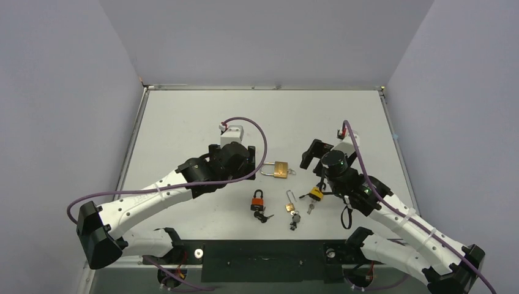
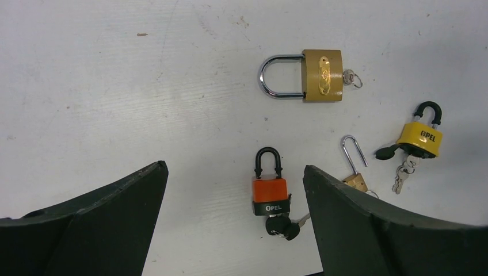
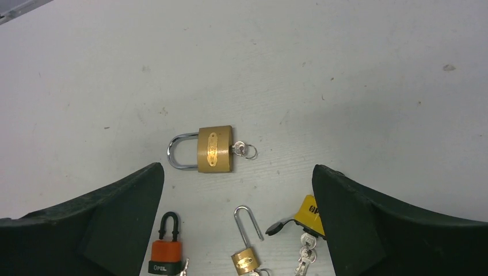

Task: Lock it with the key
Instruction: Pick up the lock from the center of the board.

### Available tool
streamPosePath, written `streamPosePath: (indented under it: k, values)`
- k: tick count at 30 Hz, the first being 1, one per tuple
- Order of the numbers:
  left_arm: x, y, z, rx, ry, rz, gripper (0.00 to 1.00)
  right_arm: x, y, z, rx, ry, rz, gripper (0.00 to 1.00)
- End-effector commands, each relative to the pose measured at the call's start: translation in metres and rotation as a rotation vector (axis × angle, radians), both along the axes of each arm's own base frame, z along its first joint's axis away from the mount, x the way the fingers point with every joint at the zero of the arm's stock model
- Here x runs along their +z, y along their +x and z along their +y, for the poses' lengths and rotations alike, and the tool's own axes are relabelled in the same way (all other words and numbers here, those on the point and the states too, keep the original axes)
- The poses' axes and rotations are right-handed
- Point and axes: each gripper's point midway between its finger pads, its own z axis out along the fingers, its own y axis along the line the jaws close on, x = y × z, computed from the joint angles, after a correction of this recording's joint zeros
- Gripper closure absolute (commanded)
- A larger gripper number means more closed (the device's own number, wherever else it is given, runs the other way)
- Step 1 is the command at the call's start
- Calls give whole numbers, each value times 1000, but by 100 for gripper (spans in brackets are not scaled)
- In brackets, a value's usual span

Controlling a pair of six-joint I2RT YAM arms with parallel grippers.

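Several padlocks lie on the white table. A large brass padlock has a key in its base and its shackle closed. An orange padlock has black-headed keys at its base. A small brass padlock has its long shackle open. A yellow padlock has a bunch of keys. My left gripper is open above the orange padlock. My right gripper is open above the small brass padlock.
Purple cables loop over both arms. The table's raised edges and grey walls enclose the work area. A black plate spans the near edge between the arm bases.
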Motion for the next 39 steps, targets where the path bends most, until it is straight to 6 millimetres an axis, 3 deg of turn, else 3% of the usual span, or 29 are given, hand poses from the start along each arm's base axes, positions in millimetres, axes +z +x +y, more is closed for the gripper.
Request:
streamPosePath:
  k: [1, 10, 16, 28, 39]
  values:
    - [13, 6, -6, 9, -25, -12, 12, 1, -1, -6, -47, 56, -7, 5]
    - [14, 0, -7, -32, -97, 12, 12, -41, -17, -25, -141, 76, 88, 12]
    - [15, -4, -2, -38, -119, 19, 12, -75, -27, -28, -191, 107, 159, 21]
    - [9, -12, 2, -50, -142, 54, 13, -133, -34, -31, -230, 60, 270, 29]
    - [7, -12, -4, -67, -164, 70, 12, -163, -33, -31, -209, 46, 379, 29]
